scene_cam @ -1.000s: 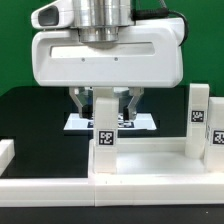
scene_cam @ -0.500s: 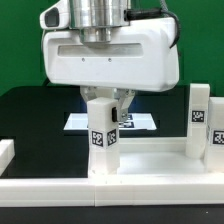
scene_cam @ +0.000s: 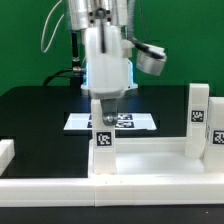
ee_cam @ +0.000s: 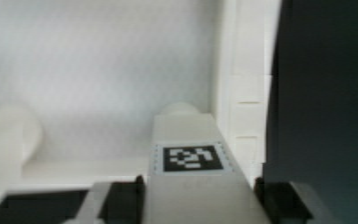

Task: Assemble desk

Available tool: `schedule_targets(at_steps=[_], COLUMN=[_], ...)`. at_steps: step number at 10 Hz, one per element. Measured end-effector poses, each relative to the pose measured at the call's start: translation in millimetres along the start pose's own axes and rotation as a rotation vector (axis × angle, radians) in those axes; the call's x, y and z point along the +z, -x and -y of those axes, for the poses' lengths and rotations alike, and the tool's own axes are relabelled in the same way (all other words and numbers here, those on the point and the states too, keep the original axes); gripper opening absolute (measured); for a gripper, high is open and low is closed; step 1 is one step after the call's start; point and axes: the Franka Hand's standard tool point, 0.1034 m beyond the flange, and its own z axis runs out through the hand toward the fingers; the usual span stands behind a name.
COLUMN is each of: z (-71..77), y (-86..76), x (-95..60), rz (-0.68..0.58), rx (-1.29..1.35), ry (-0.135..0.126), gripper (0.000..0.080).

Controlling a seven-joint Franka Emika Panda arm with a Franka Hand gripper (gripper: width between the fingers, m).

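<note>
White arm (scene_cam: 108,55) upright, wrist turned edge-on, fingers (scene_cam: 106,103) closed around tagged leg (scene_cam: 104,132) standing on tabletop (scene_cam: 140,165).

Marker board (scene_cam: 112,122) seen flat on black table (scene_cam: 35,115), several tags printed on it; low white bar (scene_cam: 6,152) laid at exterior view's left edge

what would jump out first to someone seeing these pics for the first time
The end effector comes straight down in the middle of the exterior view, its fingers on either side of an upright white leg with a black-white tag. That leg stands on the tabletop, with a second tagged leg standing at the exterior view's right. Behind them the marker board lies flat on the black table.
</note>
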Motion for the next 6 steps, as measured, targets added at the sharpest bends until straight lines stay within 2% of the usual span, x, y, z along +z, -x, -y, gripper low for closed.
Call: schedule_targets(at_steps=[3,4,5,6], z=[0.1,0.2,1.3,1.9], y=[0.2,-1.8,-9.2,-11.7], x=[1.0,0.9,0.1,-0.5], rz=[0.0,-0.001,-0.002,0.003], rx=[0.023,-0.078,-0.258,-0.491], ry=[-0.002,-0.002,-0.003,0.001], gripper=[0.0289,0.0475,0.0613,0.0638])
